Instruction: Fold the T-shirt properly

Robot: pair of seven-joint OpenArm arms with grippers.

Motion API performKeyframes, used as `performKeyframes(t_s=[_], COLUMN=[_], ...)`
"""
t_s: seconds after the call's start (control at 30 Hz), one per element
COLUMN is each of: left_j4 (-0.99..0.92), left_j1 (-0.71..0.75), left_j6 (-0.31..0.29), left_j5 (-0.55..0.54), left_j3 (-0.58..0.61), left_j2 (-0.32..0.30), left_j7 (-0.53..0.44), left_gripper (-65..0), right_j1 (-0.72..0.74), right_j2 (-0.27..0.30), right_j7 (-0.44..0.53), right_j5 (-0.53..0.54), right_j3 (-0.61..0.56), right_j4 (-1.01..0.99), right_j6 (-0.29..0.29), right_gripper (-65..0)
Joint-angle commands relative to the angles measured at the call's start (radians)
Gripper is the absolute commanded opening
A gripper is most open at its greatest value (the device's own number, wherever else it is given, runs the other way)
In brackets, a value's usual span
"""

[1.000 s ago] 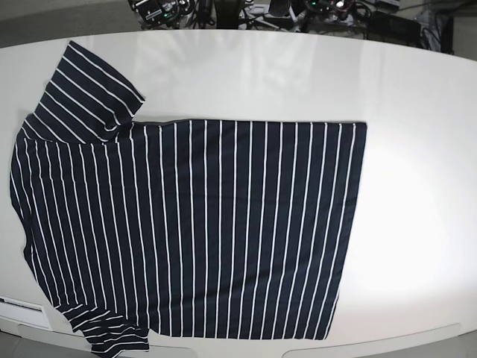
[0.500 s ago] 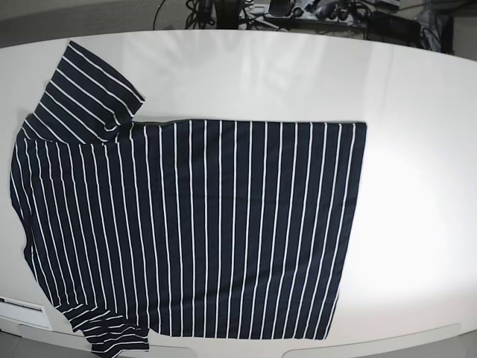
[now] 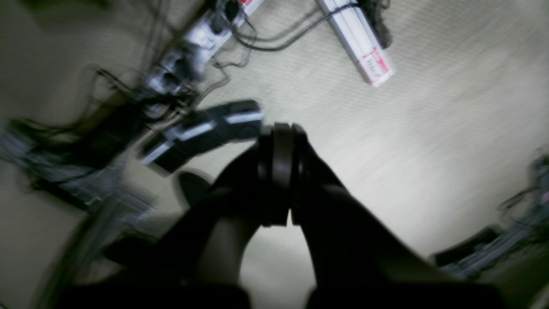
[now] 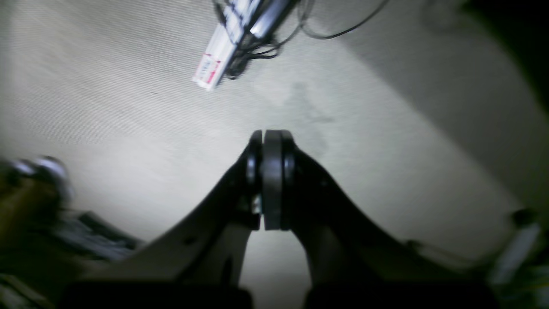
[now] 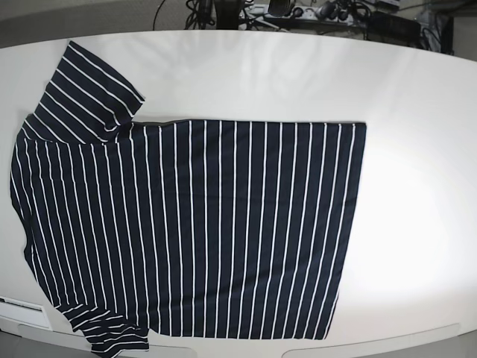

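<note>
T-shirt spread flat, unfolded, across left and centre of white table. Left gripper and right gripper seen pressed closed, empty, off cloth. First fold judged pending; sleeve or hem grasp needed.

White table, cables and power strip beyond

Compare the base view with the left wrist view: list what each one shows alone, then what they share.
Only the base view shows the T-shirt, spread flat and unfolded on the white table, sleeves toward that view's left. Only the left wrist view shows the left claw, shut and empty, over pale floor with a power strip; it is blurred. Both show tangled cables, in the base view along the top edge. Neither shows the shirt and a claw together.
</note>
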Motion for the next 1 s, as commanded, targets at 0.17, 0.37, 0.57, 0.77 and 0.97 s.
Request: performKeyframes(t_s=[0.17, 0.37, 0.57, 0.77, 0.97], left_j4=[0.265, 0.455, 0.655, 0.864, 0.997], left_j1=[0.147, 0.238, 0.247, 0.231, 0.225], left_j6=[-0.051, -0.173, -0.2, -0.208, -0.177], left_j5=[0.009, -0.083, -0.091, -0.087, 0.034], left_j3=[-0.216, -0.462, -0.596, -0.612, -0.612], left_j2=[-0.094, -0.133, -0.138, -0.138, -0.166], left_j7=[-0.006, 0.013, 0.003, -0.014, -0.014], left_gripper=[-65.0, -65.0, -65.0, -65.0, -65.0], right_j1=[-0.159, -0.265, -0.3, -0.3, -0.303], right_j2=[0.005, 0.006, 0.006, 0.006, 0.006], right_j7=[-0.019, -0.048, -0.081, -0.097, -0.095], right_j5=[-0.194, -0.317, -0.406, -0.473, -0.453], right_j3=[0.0, 0.0, 0.0, 0.022, 0.143], right_j4=[0.303, 0.496, 0.612, 0.672, 0.711], right_j6=[-0.14, -0.229, -0.294, -0.356, -0.336], right_gripper=[-65.0, -65.0, -65.0, -65.0, -65.0])
